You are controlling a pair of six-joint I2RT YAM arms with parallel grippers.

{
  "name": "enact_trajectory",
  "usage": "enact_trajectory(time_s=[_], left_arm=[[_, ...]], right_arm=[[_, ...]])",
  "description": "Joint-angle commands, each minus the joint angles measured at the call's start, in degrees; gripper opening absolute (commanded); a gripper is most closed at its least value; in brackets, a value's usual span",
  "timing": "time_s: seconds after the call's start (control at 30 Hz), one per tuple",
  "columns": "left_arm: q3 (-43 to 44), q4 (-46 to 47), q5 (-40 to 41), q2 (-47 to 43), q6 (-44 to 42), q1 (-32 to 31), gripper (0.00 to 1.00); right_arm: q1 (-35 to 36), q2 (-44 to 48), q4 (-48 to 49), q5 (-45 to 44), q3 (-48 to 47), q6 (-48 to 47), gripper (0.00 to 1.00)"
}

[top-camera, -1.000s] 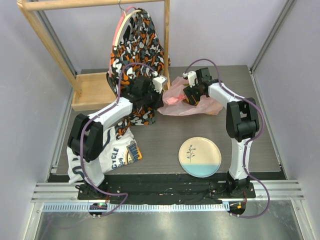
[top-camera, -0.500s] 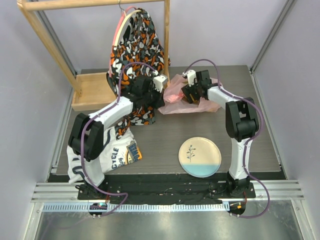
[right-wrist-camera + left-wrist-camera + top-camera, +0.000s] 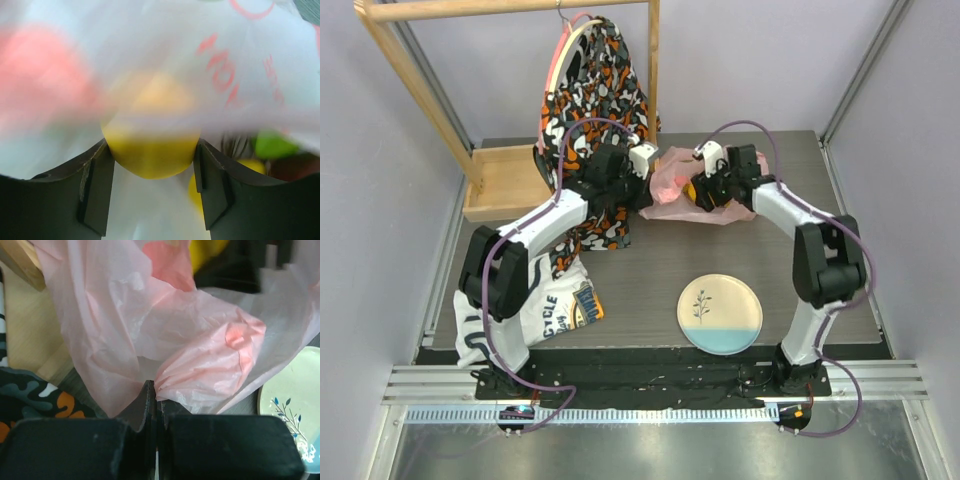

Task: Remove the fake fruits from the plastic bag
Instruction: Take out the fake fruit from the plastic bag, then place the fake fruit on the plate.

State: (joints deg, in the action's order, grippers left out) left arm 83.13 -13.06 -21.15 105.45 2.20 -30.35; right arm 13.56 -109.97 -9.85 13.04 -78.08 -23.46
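In the right wrist view the plastic bag (image 3: 165, 55) is only a blur across the upper half. Its red print cannot be read, and it veils the top of the yellow lemon (image 3: 150, 162) between the fingers (image 3: 97, 185) of the right gripper (image 3: 151, 149). A second yellow piece (image 3: 250, 166) is mostly hidden behind the right finger. The green piece (image 3: 272, 146) lies half under the film, and the dark red shape (image 3: 295, 168) beside it is perhaps another fruit. In the left wrist view a yellow thing (image 3: 210, 249) is cut by the top edge and the plate (image 3: 292, 410) by the right edge. From above, what lies in the bag is too small to tell.
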Motion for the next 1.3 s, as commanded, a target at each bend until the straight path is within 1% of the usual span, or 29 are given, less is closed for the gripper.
enact_trajectory(time_s=[0.0,0.1,0.23,0.4,0.47,0.53,0.57,0.6,0.63,0.7,0.73,0.83,0.93,1.07,1.1,1.13,1.27], left_arm=[[4.23,1.55,1.02,1.6,-1.32,-0.24,0.0],[6.16,1.98,1.46,2.65,-1.14,-0.24,0.0],[7.92,1.9,1.2,3.45,-0.71,-0.15,0.0],[8.54,1.64,-0.3,3.19,0.09,-0.15,0.01],[8.36,1.81,-0.04,2.66,1.23,-0.06,0.01],[8.1,2.25,0.14,1.87,3.07,-0.15,0.02],[7.92,2.86,0.05,1.69,3.34,-0.15,0.02],[7.4,3.21,-0.03,1.43,3.51,-0.24,0.02],[7.31,3.56,0.23,1.51,3.6,-0.15,0.02],[7.83,3.31,0.93,1.78,3.69,-0.15,0.02],[7.92,3.3,1.63,1.95,3.95,-0.06,0.02],[8.27,3.92,0.94,1.95,4.13,-0.06,0.03],[8.8,4.01,-0.21,1.69,5.8,-0.06,0.04],[8.36,4.27,-0.65,1.08,6.77,-0.06,0.05],[7.93,4.27,-0.65,0.81,6.68,-0.06,0.05],[7.83,4.18,-0.65,0.64,6.51,-0.15,0.05],[7.39,4.09,-0.21,0.28,6.07,-0.15,0.05]], right_arm=[[-0.47,15.89,-7.71,10.76,3.98,-2.64,0.28],[-0.47,22.49,-12.65,15.07,7.58,-5.01,0.28],[-0.47,29.54,-13.18,17.72,11.37,-5.54,0.3],[-0.21,34.64,-10.73,21.15,10.24,-0.02,0.31],[1.37,36.23,-11.06,20.89,8.83,0.7,0.31],[3.13,36.06,-16.4,21.15,4.27,-3.24,0.32],[5.05,35.88,-24.79,23.59,1.3,-6.39,0.32],[5.94,35.62,-29.66,24.31,0.31,-10.07,0.32],[7.17,35.18,-39.1,24.23,-0.13,-18.46,0.32],[9.36,34.3,-46.54,21.95,0.3,-25.11,0.31],[9.64,33.43,-52.32,21.07,1.08,-30.71,0.31],[11.22,31.93,-58.68,17.73,3.28,-38.03,0.31],[13.77,29.65,-57.93,13.6,7.94,-39.46,0.3],[15.35,28.5,-49.14,10.61,14.0,-35.69,0.3],[15.7,28.06,-47.91,9.56,14.62,-35.43,0.3],[16.4,27.89,-44.59,8.59,15.24,-34.73,0.3],[17.46,26.39,-39.21,5.95,18.57,-33.14,0.3]])
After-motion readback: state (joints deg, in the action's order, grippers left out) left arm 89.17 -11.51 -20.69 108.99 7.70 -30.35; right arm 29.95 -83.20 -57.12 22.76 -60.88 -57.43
